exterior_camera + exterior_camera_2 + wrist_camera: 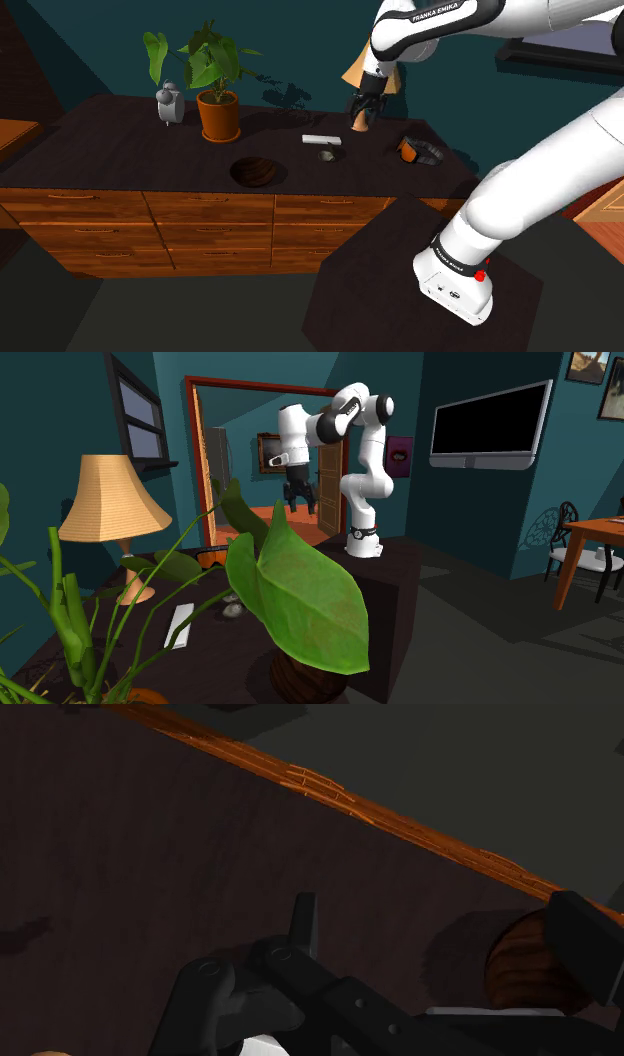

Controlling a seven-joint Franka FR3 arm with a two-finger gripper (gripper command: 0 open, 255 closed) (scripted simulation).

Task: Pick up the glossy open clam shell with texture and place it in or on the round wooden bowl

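Claw [360,118]: spread, empty, hovering.
Clam shell [327,155]: below claw, toward the shoulder view's left.
Bowl [254,172]: farther left, near edge.

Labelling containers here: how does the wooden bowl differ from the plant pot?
The bowl is dark brown, low and wide; the plant pot is orange and taller. The bowl looks empty, the pot holds a leafy plant. The bowl sits nearer the front edge, the pot farther back. Both are round and upright on the dark counter.

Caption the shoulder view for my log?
Open claw hovers over the dark countertop, up-right of the clam shell; wooden bowl sits left of the shell.
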